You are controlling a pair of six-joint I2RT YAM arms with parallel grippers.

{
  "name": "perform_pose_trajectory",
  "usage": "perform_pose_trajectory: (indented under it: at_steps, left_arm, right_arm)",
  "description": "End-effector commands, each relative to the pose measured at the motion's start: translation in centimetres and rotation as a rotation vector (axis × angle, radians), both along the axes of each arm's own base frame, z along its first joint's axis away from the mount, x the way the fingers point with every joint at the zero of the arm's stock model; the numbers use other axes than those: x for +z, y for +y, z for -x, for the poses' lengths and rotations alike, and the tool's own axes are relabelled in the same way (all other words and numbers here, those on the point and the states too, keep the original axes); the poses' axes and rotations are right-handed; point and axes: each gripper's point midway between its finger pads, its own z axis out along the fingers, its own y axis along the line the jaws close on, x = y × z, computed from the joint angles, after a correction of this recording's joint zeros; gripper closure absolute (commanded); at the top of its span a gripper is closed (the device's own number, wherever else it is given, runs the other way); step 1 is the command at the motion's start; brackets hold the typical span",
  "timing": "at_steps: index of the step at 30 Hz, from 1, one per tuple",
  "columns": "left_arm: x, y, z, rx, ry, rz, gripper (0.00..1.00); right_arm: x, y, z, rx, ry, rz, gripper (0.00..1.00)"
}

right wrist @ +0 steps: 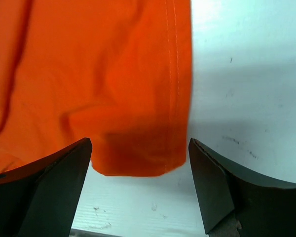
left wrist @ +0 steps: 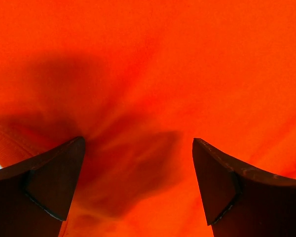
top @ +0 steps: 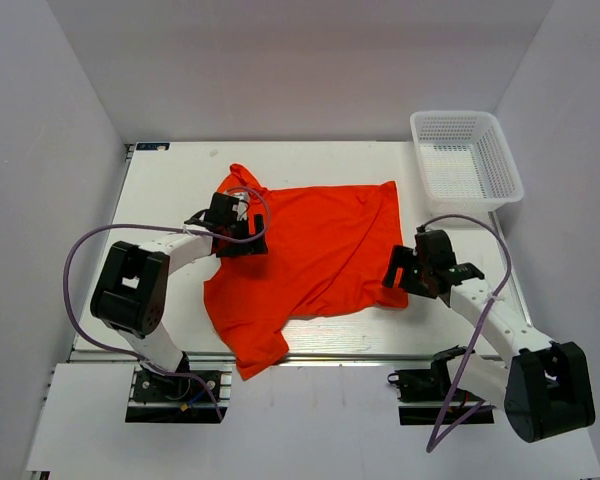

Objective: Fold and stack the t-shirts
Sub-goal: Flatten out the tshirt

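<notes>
At the table's point(top: 160, 190) far right corner stands a white mesh basket point(top: 458, 116), apart from the t-shirt point(top: 320, 250), which lies spread and partly rumpled across the centre. The left gripper point(left wrist: 138, 143) reaches over the shirt's left side near the collar, jaws wide, holding nothing. The right gripper point(right wrist: 140, 143) sits low over the right hem corner, jaws wide, empty.

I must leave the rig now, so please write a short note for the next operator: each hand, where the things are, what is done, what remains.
Left hand: open, low over the left side of the t-shirt, holding nothing.
Right hand: open, over the shirt's near right hem corner, holding nothing.
T-shirt: spread loosely on the table, unfolded, wrinkled.
White mesh basket: far right corner.
Done: no fold yet.
Left: fold the shirt, stack it.
</notes>
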Motion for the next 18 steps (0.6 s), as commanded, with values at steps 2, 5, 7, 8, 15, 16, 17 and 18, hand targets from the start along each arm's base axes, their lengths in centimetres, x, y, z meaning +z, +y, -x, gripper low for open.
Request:
perform_pose_trajectory:
  at_steps: [2, 5, 7, 8, 15, 16, 17, 18]
  left_arm:
    - [0.9, -0.4, -0.5, 0.021, -0.046, 0.039, 0.00]
    - [0.1, 0.3, 0.0, 0.037, -0.023, 0.021, 0.00]
    - [-0.1, 0.2, 0.0, 0.039, -0.025, 0.035, 0.00]
    - [-0.4, 0.3, 0.3, 0.039, -0.016, 0.032, 0.00]
    - [-1.1, 1.7, 0.4, 0.104, 0.005, -0.017, 0.00]
    - [-1.5, 2.2, 0.2, 0.128, 0.012, -0.026, 0.00]
    - [-1.8, 2.9, 0.6, 0.144, 0.027, -0.056, 0.00]
    - [-1.6, 3.1, 0.4, 0.153, 0.023, -0.068, 0.00]
  right_arm:
    - [-1.0, 0.4, 1.1, -0.011, 0.042, -0.038, 0.17]
    - [-2.4, -0.1, 1.7, -0.035, 0.101, -0.008, 0.17]
    - [-3.6, -0.3, 2.1, -0.051, 0.137, -0.001, 0.21]
    - [-3.7, -0.2, 2.1, -0.056, 0.138, -0.008, 0.23]
    - [-3.5, -2.8, 2.4, -0.170, 0.152, 0.105, 0.99]
    - [-3.0, -3.4, 2.6, -0.194, 0.155, 0.126, 1.00]
    - [-2.8, -3.9, 3.1, -0.211, 0.168, 0.146, 1.00]
    - [-2.3, -5.1, 2.9, -0.262, 0.144, 0.193, 1.00]
